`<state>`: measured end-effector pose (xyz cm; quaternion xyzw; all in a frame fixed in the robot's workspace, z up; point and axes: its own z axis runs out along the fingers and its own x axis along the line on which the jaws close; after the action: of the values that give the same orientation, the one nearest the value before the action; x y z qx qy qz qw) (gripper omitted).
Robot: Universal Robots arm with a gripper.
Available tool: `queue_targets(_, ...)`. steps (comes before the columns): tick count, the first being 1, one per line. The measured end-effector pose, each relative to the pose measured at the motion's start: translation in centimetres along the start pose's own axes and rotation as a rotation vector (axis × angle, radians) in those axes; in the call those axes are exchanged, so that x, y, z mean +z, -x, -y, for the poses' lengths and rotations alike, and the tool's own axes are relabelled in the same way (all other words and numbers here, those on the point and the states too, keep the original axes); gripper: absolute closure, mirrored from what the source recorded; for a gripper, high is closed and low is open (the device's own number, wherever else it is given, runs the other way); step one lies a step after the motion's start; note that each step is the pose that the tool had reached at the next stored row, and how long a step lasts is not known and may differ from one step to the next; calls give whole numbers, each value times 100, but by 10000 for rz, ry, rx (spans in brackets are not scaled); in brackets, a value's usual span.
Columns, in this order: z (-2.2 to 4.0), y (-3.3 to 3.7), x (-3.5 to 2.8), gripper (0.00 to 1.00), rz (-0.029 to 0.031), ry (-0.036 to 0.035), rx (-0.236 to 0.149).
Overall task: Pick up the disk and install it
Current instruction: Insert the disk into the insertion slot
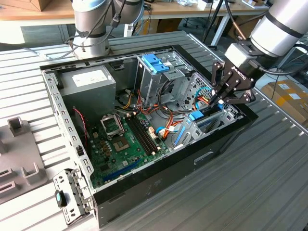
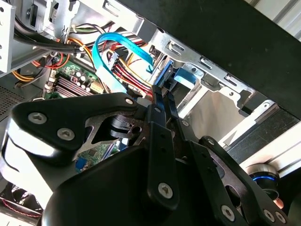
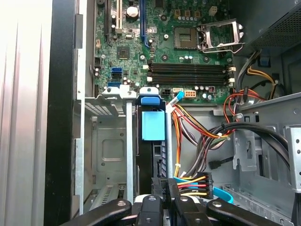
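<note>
Matt black metal gripper [image 1: 222, 94]; ribbed grey metal table [image 1: 269, 163]; glossy blue plastic tab (smooth) on disk [image 3: 153, 126].

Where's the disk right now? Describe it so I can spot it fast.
In the open black computer case, look at the metal bay at the exterior view's right end, just under the tool. The disk sits on edge there, capped by a flat blue plastic tab, unlike the taller blue-topped metal cage.
</note>
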<state>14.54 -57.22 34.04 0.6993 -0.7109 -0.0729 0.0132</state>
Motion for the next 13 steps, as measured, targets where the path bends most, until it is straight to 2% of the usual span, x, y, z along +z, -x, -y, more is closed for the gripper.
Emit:
queue_targets(4,0,0,4,82,3,0,0)
queue_targets(7,0,-1,3,64,2,0,1)
queue_targets(13,0,0,-4,64,1,0,0)
